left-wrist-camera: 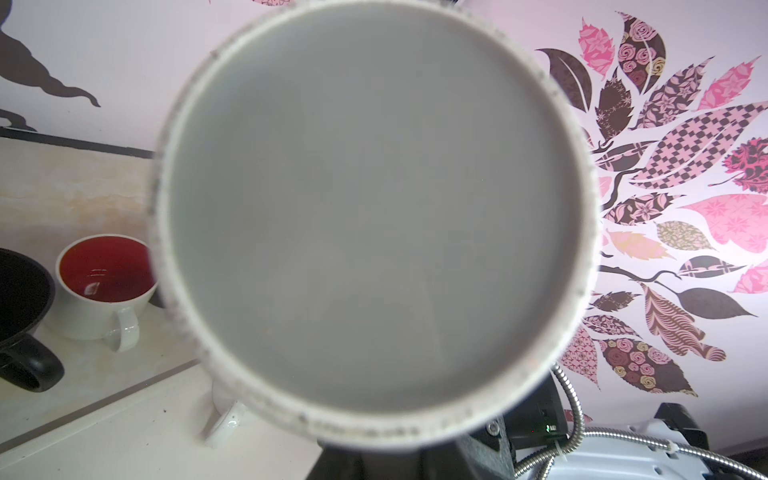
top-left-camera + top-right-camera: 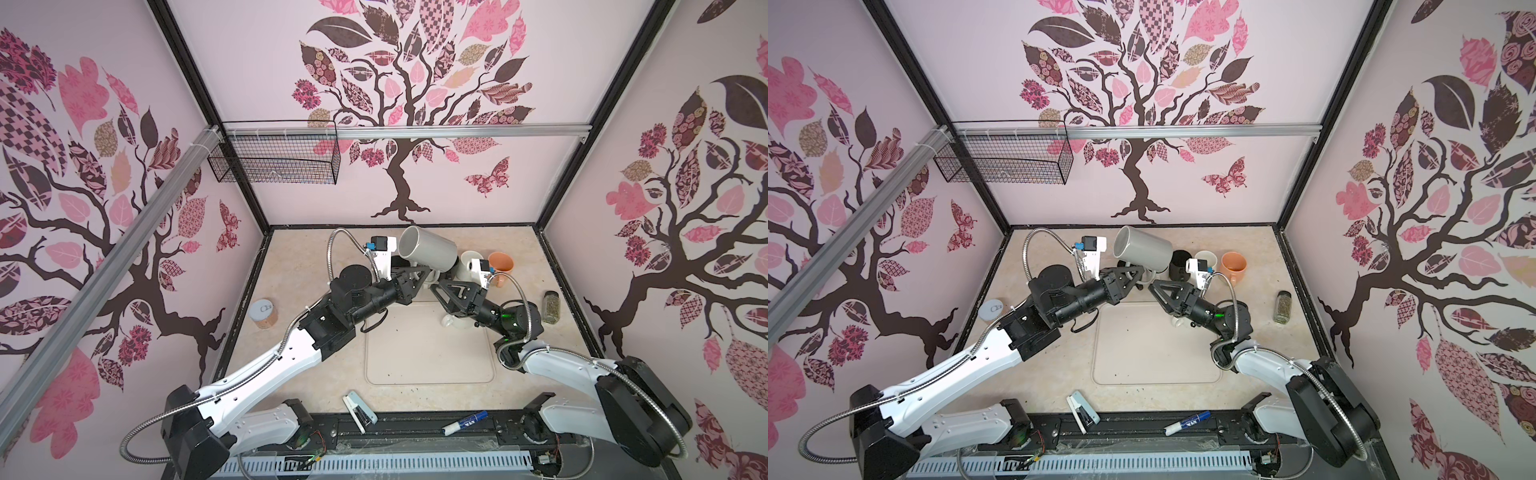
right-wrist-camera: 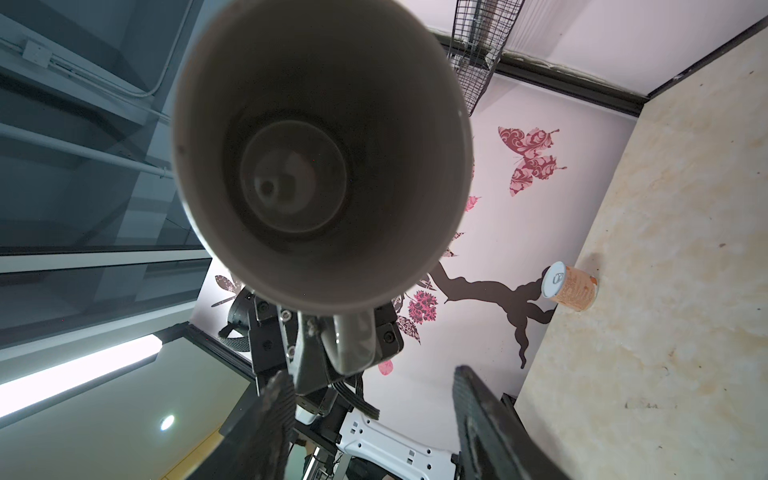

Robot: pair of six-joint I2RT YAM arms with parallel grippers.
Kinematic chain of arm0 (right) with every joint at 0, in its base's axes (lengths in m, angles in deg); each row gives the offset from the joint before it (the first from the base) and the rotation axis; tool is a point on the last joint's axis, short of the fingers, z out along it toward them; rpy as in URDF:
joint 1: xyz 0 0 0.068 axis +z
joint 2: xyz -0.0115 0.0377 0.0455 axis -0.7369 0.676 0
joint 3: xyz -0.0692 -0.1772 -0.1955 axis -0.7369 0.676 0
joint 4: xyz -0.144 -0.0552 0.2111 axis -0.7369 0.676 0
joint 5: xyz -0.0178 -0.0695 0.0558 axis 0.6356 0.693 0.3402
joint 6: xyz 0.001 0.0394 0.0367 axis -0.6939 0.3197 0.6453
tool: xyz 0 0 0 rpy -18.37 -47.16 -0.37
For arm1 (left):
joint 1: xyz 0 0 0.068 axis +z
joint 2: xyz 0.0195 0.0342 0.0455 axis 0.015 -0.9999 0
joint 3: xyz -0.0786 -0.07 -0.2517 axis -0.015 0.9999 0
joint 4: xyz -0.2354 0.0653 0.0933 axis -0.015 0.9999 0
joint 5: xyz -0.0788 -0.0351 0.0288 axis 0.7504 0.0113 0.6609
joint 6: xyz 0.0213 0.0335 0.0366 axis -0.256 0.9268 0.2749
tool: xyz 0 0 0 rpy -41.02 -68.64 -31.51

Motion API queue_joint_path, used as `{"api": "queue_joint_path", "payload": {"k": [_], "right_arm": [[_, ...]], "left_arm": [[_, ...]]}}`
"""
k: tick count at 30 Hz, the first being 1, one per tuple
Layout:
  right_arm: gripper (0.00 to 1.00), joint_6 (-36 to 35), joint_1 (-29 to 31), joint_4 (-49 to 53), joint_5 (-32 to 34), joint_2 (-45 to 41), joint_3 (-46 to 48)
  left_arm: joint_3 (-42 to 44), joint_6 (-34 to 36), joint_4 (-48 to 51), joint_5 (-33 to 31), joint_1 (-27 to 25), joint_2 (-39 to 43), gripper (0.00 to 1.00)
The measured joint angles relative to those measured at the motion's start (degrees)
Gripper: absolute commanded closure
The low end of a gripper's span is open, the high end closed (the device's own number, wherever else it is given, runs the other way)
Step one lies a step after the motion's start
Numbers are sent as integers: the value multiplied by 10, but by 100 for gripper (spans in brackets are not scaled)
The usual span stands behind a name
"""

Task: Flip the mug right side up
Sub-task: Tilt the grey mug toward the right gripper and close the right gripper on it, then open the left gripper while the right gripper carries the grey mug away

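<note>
The grey mug hangs tipped on its side above the back of the table. Its flat base faces the left wrist camera. Its mouth faces the right wrist camera. My left gripper is shut on the mug's handle from below; in the left wrist view the mug hides its jaws. My right gripper stands open just right of the left one, a little short of the mug's mouth, with nothing between its fingers.
A black mug, a white mug with a red inside and an orange mug stand upright at the back. Another white mug lies under my right arm. A spice jar, a can, a stapler and a marker lie around the beige tray.
</note>
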Motion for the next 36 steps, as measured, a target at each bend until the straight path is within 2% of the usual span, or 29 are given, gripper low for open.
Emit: {"api": "queue_joint_path", "payload": {"k": [8, 20, 22, 23, 25, 26, 31, 32, 34, 35, 36], "right_arm": [[43, -6, 0, -1, 24, 8, -41], [53, 17, 8, -51, 29, 72, -56], [62, 18, 8, -54, 28, 75, -57], [69, 19, 9, -56, 26, 78, -60], [92, 23, 12, -59, 23, 85, -70], [100, 28, 13, -60, 21, 89, -75], [100, 35, 15, -76, 11, 100, -91], [100, 35, 15, -75, 8, 101, -92], [100, 35, 15, -70, 8, 102, -94], [100, 34, 13, -59, 12, 102, -97], [100, 33, 11, -47, 18, 102, -100]], "left_arm": [[32, -30, -61, 31, 0, -1, 100], [79, -64, -135, 31, 3, 0, 100], [82, -66, -142, 31, 3, 0, 100], [83, -66, -144, 31, 3, 0, 100], [85, -67, -155, 30, 3, 0, 100], [87, -67, -163, 26, 3, 0, 100], [99, -75, -187, 22, 4, 8, 100], [101, -75, -188, 20, 4, 9, 87], [101, -70, -177, 23, 3, 13, 38], [101, -62, -154, 24, -2, 21, 20], [101, -56, -135, 23, -8, 28, 10]]}}
